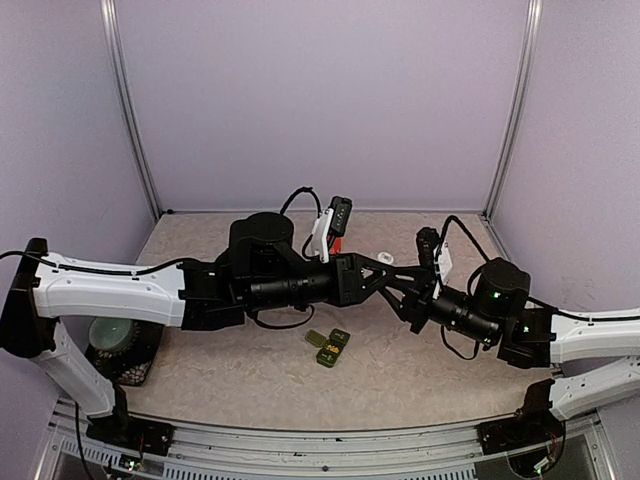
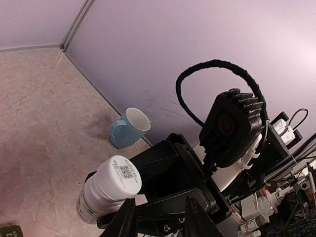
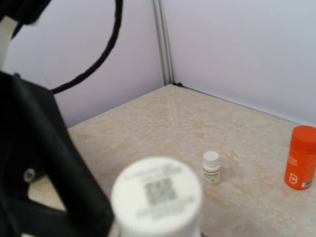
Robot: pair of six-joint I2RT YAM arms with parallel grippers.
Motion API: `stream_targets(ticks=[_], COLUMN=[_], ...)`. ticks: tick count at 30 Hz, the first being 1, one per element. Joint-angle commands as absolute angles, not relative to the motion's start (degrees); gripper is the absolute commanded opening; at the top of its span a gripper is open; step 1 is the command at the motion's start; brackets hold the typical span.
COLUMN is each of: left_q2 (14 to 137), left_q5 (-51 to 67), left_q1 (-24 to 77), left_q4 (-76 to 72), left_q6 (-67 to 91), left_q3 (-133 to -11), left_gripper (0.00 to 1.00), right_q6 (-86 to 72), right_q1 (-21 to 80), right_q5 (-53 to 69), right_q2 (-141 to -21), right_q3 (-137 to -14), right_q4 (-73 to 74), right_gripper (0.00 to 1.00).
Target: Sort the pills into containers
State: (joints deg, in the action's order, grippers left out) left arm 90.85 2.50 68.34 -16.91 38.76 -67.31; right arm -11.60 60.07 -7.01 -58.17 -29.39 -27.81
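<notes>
A white pill bottle with a printed code on its cap is tilted in the air, and my right gripper is shut on its body. My left gripper faces it from the other side, fingers apart. The cap lies just left of them and they do not touch it. The containers, a dark green strip with one lid open, lie on the table below and left of both grippers. One corner of the containers also shows in the left wrist view. Yellow pills are in view in the open middle container.
A pale blue mug stands by the wall. A small white bottle and an orange bottle stand further back on the table. A green and white round thing sits at the left edge.
</notes>
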Motion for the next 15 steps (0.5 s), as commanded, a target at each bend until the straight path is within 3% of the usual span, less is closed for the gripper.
stream_targets(ticks=[1, 12, 15], left_q2=[91.48, 86.38, 83.38], left_q5=[0.78, 0.24, -0.70], left_q1=[68.60, 68.04, 68.27], left_q4=[-14.32, -16.53, -15.74], left_q6=[37.86, 36.78, 35.70], left_q3=[-66.88, -64.13, -63.47], left_gripper=[0.35, 0.36, 0.46], right_q6=[-11.12, -10.39, -10.05], right_q1=[59.78, 59.80, 59.78], right_q5=[-4.88, -5.88, -6.92], right_q2=[-57.38, -55.75, -54.06], right_q3=[-30.28, -28.99, -28.37], right_q4=[-29.14, -28.34, -26.89], right_gripper=[0.28, 0.28, 0.28])
